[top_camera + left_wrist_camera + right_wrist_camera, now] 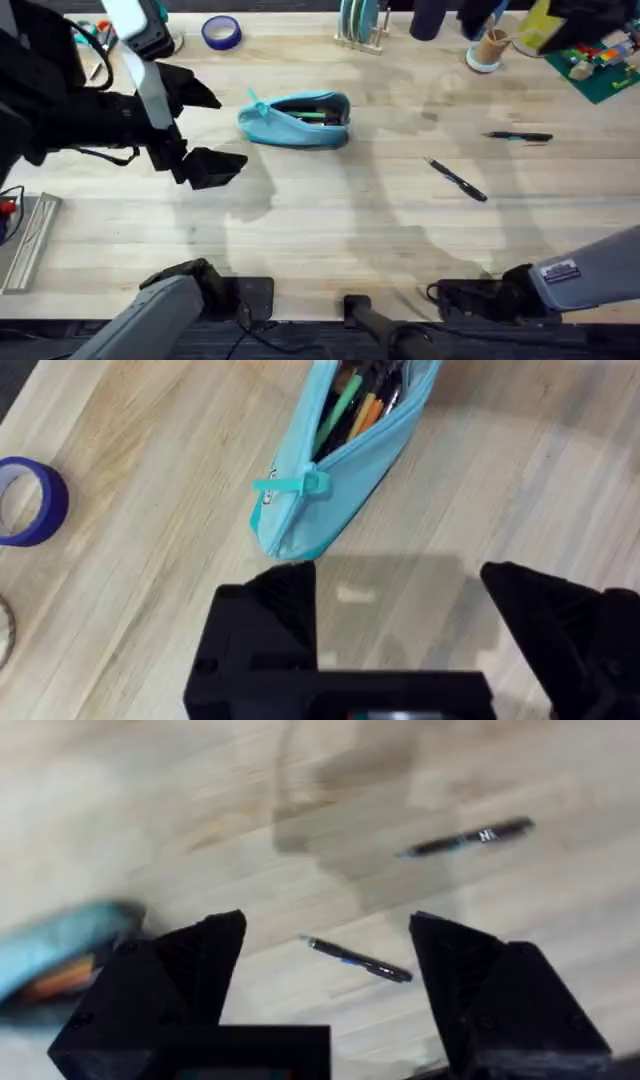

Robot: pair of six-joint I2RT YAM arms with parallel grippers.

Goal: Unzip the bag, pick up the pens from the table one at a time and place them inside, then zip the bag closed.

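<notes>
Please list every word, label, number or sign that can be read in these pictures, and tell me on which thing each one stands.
No text can be read.
White label on the right arm: print too small.
Pale marking on the farther pen: blurred.
Small mark on the bag near the zipper end: too small.

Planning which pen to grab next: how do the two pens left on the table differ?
The nearer pen lies diagonally and closer to the bag; the farther pen lies almost level, nearer the table's right end. The nearer pen shows a blue streak; the farther one has a teal band. Both are thin, loose and ungripped.
</notes>
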